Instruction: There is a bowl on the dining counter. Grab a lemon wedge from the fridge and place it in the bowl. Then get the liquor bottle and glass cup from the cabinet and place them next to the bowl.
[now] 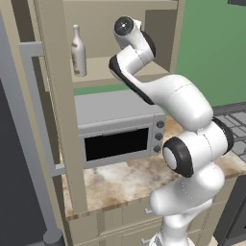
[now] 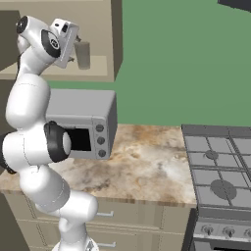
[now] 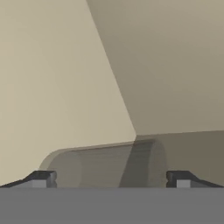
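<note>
Reaching up into the open cabinet (image 1: 57,96), the arm is working above the microwave (image 1: 120,134) while the liquor bottle (image 1: 78,51) is standing untouched on the shelf's left. From the right base view, the hand (image 2: 73,46) is closing in on the glass cup (image 2: 83,54). Through the hand view, the cup (image 3: 109,164) is lying between wide-open fingers (image 3: 43,178), not yet gripped; both cabinet items look still to fetch.
</note>
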Robot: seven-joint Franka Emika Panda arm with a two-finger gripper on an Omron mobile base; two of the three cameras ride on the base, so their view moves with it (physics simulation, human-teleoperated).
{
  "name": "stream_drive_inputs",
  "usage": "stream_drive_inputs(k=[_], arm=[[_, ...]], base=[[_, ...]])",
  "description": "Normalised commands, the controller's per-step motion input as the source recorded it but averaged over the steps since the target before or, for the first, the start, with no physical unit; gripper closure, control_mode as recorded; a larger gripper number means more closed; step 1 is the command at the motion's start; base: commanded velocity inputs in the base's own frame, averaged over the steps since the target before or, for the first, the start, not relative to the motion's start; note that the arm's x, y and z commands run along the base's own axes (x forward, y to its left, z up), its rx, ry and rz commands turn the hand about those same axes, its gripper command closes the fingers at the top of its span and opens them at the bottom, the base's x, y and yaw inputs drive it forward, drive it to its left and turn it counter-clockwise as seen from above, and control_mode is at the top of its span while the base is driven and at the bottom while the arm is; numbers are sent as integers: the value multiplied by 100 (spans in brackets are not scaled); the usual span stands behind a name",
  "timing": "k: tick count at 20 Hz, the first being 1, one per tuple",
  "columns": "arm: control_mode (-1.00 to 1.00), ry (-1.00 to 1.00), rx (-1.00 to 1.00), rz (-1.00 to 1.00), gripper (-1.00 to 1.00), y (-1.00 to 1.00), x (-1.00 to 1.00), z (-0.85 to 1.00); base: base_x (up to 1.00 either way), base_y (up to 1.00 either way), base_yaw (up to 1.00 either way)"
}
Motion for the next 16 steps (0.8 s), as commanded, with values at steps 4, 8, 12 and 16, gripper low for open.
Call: stream_drive_inputs(k=[4, 8, 12, 16], arm=[[-100, 7, 0, 0, -100, 0, -21, -21], [-100, 1, 0, 0, -100, 0, 0, -19], [-100, 0, 0, 0, -100, 0, 0, -17], [-100, 3, 0, 0, -100, 0, 0, -16]], base=[[0, 0, 0], [0, 0, 0], [0, 0, 0], [0, 0, 0]])
